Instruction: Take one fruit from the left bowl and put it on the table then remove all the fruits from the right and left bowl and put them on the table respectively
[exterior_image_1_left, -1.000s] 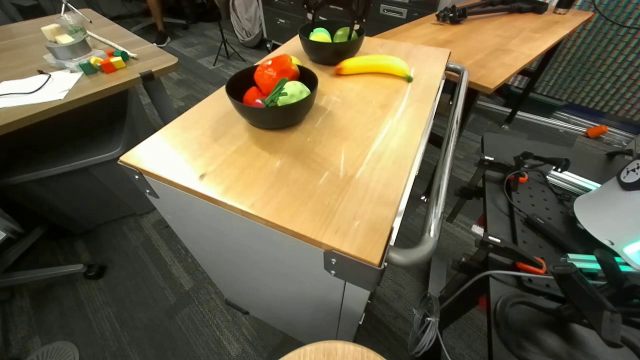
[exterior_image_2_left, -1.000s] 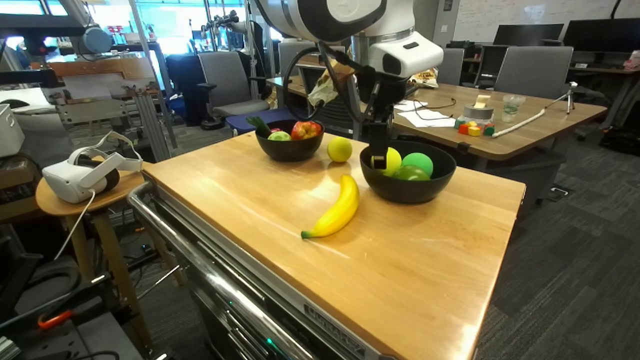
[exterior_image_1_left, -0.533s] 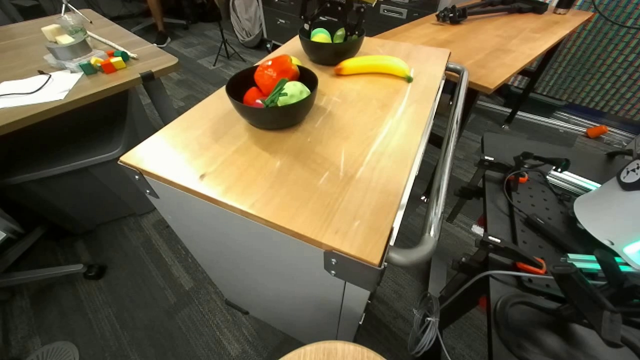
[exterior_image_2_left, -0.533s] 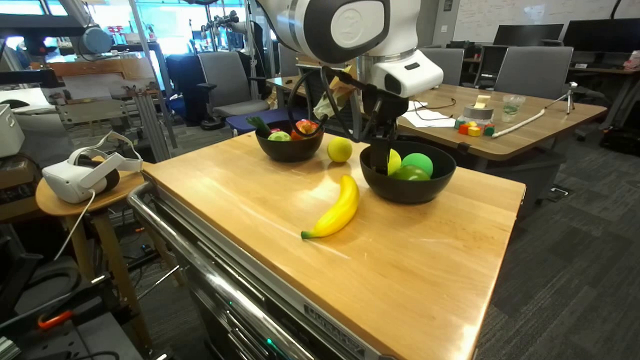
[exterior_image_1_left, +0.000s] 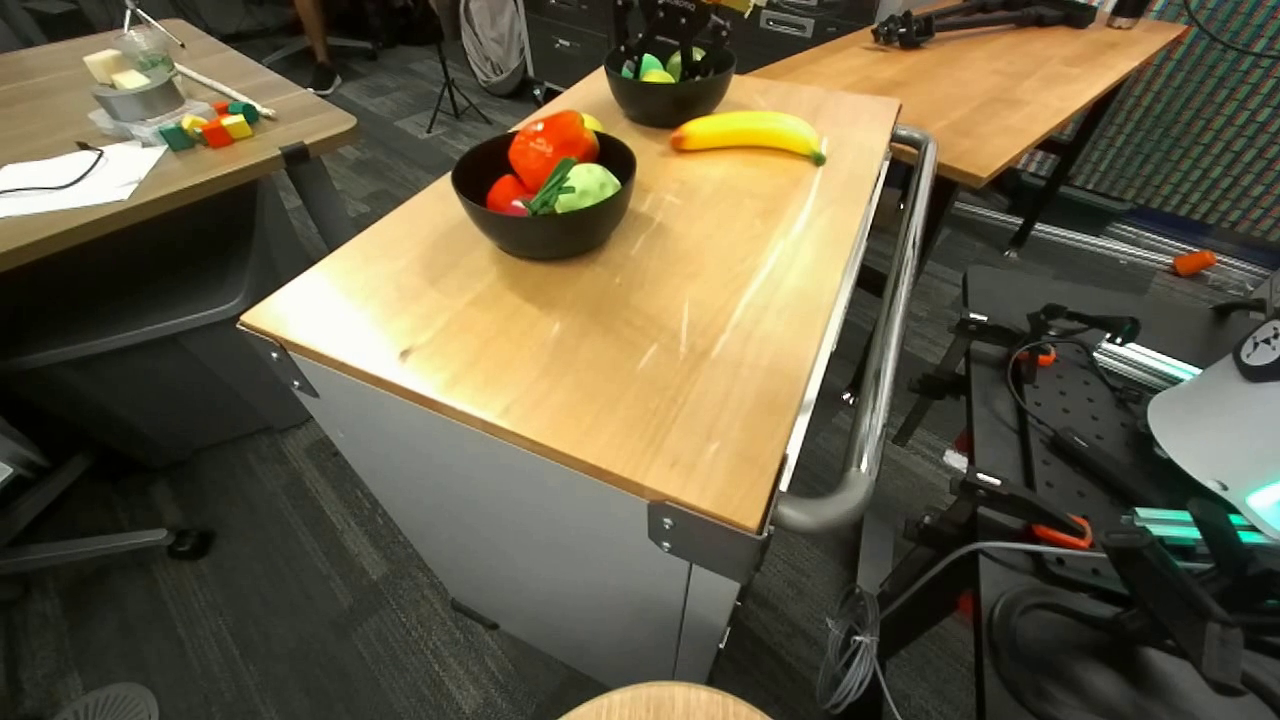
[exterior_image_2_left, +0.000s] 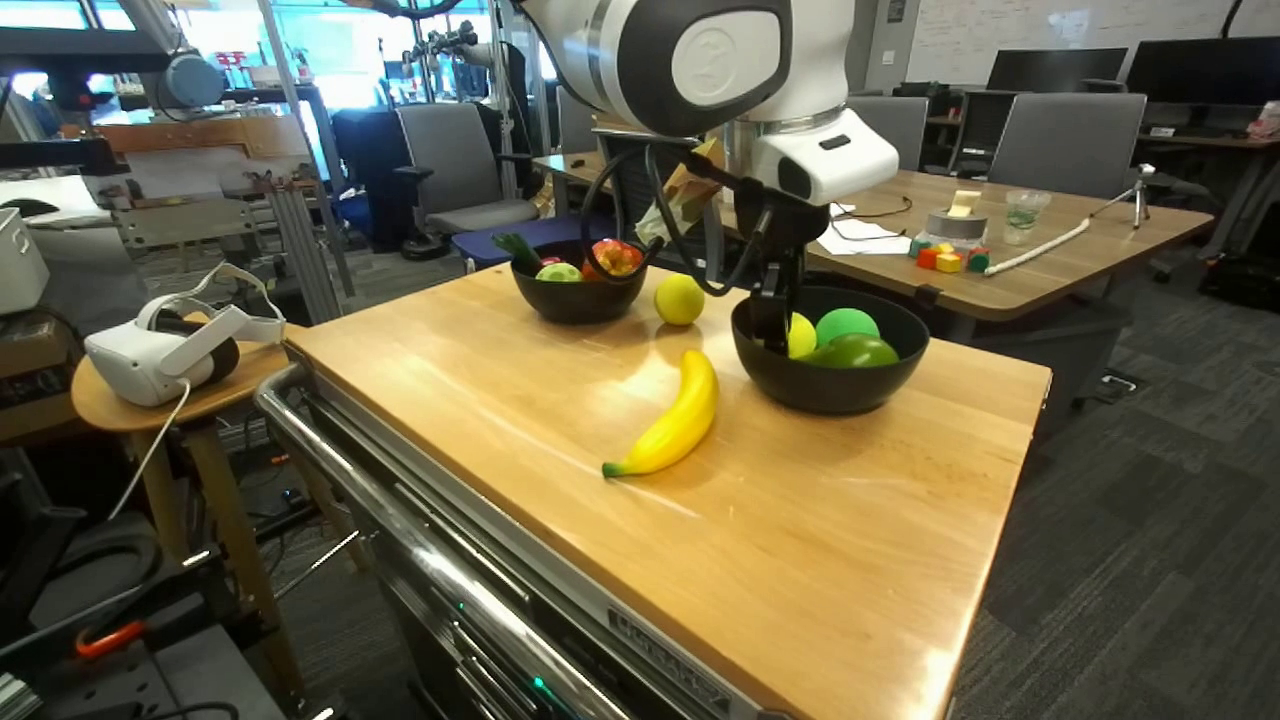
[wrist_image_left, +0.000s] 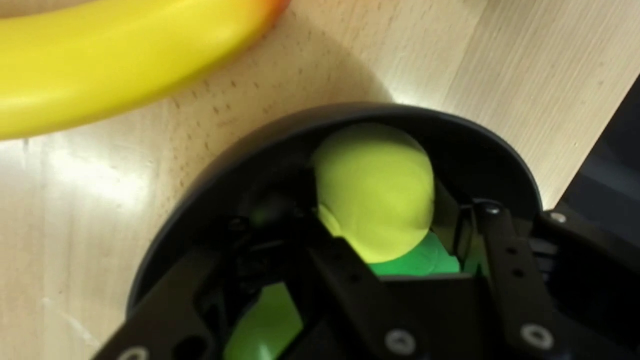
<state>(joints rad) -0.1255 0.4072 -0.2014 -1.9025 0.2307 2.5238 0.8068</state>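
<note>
Landmark: the green-fruit bowl (exterior_image_2_left: 830, 390), glossy, black and round, standing on the light wooden worktop (exterior_image_1_left: 540, 340).
Robot arm (exterior_image_2_left: 740, 60): white and black, reaching in over the green-fruit bowl.
Jaws: down inside the green-fruit bowl, part-way apart, one on either side of the yellow-green fruit (wrist_image_left: 375, 192); in the wrist view it fills the gap between them, but I cannot tell whether they grip it.
Yellow-green fruit: inside the green-fruit bowl, partly covering the mint-green fruit (wrist_image_left: 417, 260) in the wrist view.
Dark green fruit (exterior_image_2_left: 855, 351): inside the green-fruit bowl too, glossy.
Banana (exterior_image_2_left: 668, 425): on the worktop, near the green-fruit bowl but apart from it, orange-red end towards it, green tip away.
Round yellow fruit (exterior_image_2_left: 679, 299): on the worktop, between the green-fruit bowl and the mixed-fruit bowl (exterior_image_1_left: 545, 240).
Mixed-fruit bowl: also black, well apart from the green-fruit bowl; it holds a big red fruit (exterior_image_1_left: 550, 140), a smaller red fruit (exterior_image_1_left: 507, 192), a pale green fruit (exterior_image_1_left: 592, 185) and leafy stalks (exterior_image_1_left: 551, 187).
Metal rail (exterior_image_1_left: 892, 340): along the worktop's edge, past the banana as seen from the green-fruit bowl.
</note>
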